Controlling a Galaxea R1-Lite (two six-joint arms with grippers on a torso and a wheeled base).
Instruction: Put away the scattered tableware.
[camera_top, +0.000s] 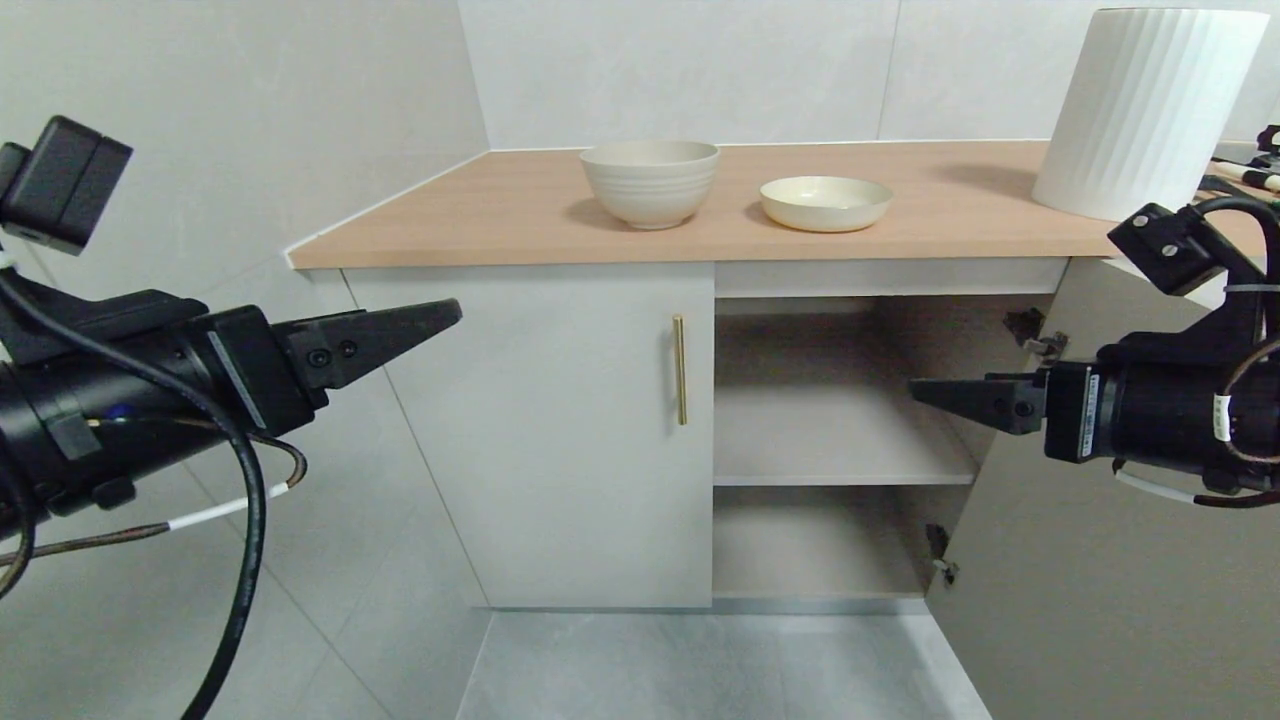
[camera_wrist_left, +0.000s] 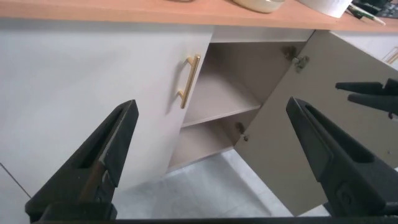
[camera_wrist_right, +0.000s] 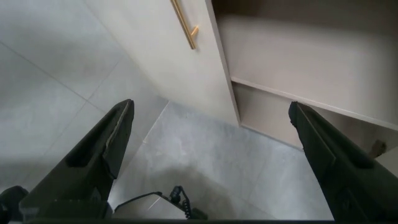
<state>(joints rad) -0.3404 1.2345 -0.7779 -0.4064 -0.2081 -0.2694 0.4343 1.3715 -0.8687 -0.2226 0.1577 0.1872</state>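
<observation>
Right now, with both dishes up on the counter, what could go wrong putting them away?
The bowl and the shallow dish sit near the front edge of the countertop, so a clumsy grasp might nudge either off. The open cabinet door stands close beside the right gripper; that arm could bump it while carrying.

One deep bowl (camera_top: 649, 182), one shallow bowl (camera_top: 826, 202)

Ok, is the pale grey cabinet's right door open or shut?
Open: the right door is swung outward, showing both inner shelves; the left door is shut.
</observation>
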